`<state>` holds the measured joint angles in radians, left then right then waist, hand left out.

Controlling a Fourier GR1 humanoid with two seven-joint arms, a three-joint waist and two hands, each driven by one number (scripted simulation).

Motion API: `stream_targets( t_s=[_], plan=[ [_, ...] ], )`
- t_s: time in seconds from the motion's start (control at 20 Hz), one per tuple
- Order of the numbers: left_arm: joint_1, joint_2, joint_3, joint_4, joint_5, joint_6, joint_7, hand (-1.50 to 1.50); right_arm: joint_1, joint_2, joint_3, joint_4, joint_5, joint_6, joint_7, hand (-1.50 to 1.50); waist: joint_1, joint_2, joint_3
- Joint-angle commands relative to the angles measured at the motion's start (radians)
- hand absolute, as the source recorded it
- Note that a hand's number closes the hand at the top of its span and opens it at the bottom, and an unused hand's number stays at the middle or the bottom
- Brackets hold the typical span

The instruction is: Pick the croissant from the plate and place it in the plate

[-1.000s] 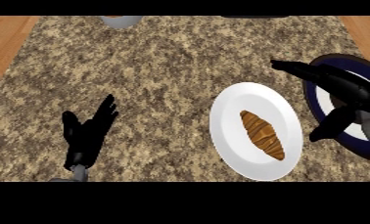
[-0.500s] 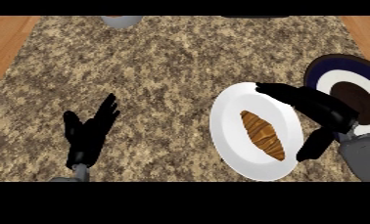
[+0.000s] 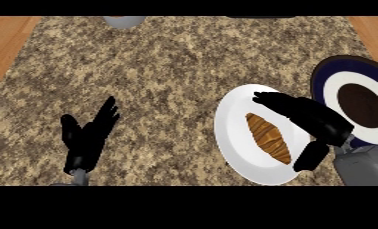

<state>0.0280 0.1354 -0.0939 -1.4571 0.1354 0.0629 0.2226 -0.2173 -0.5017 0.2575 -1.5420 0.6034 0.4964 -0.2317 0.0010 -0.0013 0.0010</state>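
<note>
We are looking down at the croissant [image 3: 269, 137], which is lying on the white plate [image 3: 233, 138] at the right side of the counter [image 3: 162, 78]. Its long axis is running from upper left to lower right, slightly tilted from the view's vertical. Our right hand [image 3: 314, 123] is hovering over the plate's right half, just right of the croissant, with the fingers [image 3: 284, 103] stretching toward the upper left past the pastry's top end and the thumb [image 3: 311, 156] hanging down near its lower end. The hand is spread, holding nothing, and we are not seeing contact with the croissant. So the croissant is sitting to the hand's left, roughly between fingers and thumb, and we are judging that a short move left and down would bring the grasp across its width. The dark plate [image 3: 330, 73], with a white ring and brown centre, is lying just beyond the hand at the right edge, likely the target. Our left hand [image 3: 87, 140] is resting open at the lower left, well apart from both plates, so the right hand is clearly the nearer one.
</note>
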Motion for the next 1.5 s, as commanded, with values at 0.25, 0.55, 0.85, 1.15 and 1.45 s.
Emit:
stream_targets(
  t_s=[0.25, 0.55, 0.85, 1.15, 1.45],
  plan=[
    [-0.074, -0.058, -0.004, 0.063, -0.064, 0.035, 0.015, 0.0, 0.037, 0.051, -0.022, 0.005, 0.158, -0.027, -0.015, -1.5, -0.002, 0.001, -0.001],
    [-0.04, -0.061, 0.021, 0.073, -0.059, 0.006, -0.025, 0.0, 0.011, 0.143, 0.017, 0.143, 0.264, -0.072, -0.048, -1.5, 0.0, 0.001, -0.001],
    [0.006, -0.046, 0.028, 0.01, -0.045, -0.019, 0.003, 0.0, -0.02, 0.089, 0.058, 0.176, 0.338, -0.044, -0.132, 1.5, 0.002, 0.001, -0.001],
    [0.014, -0.077, 0.012, -0.007, -0.073, 0.001, 0.016, 0.0, -0.069, 0.136, 0.011, 0.309, 0.424, -0.195, -0.235, 1.5, 0.003, 0.001, -0.001],
    [-0.029, -0.036, 0.055, 0.027, -0.037, -0.057, 0.039, 0.0, -0.032, 0.159, -0.044, 0.204, 0.389, -0.255, -0.266, 1.5, -0.003, 0.001, -0.001]
  ],
)
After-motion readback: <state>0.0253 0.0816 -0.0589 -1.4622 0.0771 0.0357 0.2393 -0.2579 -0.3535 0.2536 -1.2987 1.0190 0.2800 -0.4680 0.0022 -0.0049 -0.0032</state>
